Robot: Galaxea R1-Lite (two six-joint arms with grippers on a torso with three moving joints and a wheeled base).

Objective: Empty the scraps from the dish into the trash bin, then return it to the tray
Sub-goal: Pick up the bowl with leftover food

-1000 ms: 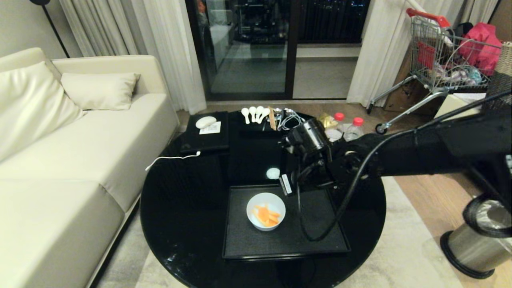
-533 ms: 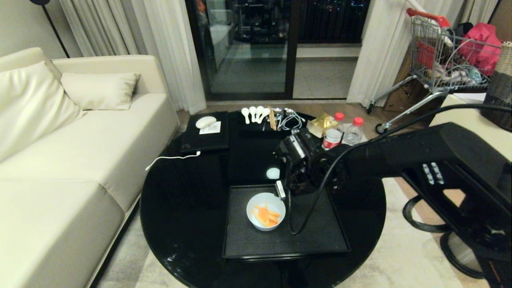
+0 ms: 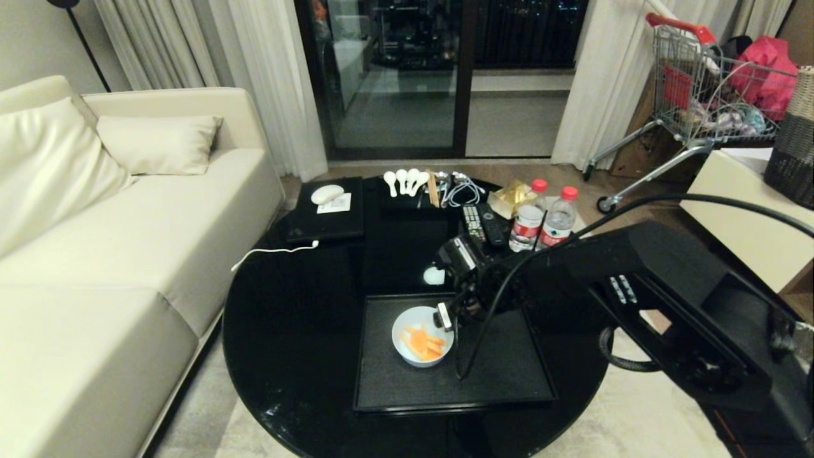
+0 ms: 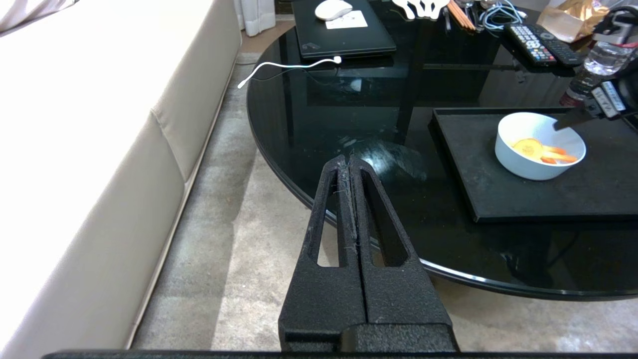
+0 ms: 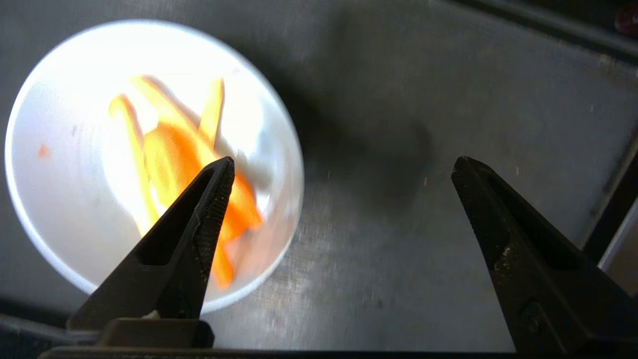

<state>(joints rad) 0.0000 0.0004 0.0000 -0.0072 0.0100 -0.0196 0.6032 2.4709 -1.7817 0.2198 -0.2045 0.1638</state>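
Now we are hovering the right claw [image 5: 344, 172], spread wide and grasping nothing, over the bowl's [image 3: 422, 335] rim at its 3 o'clock side. One finger [image 5: 199, 219] is hanging above the scraps [image 3: 425, 341], the other over bare tray [image 3: 509, 375], so we are judging a straight descent should straddle the wall; we are wanting a level lift. The left claw [image 4: 350, 189] is sitting clenched beside the glossy black desk [image 3: 292, 318], a sofa [image 3: 95, 254] at 9 o'clock. No bin is showing.
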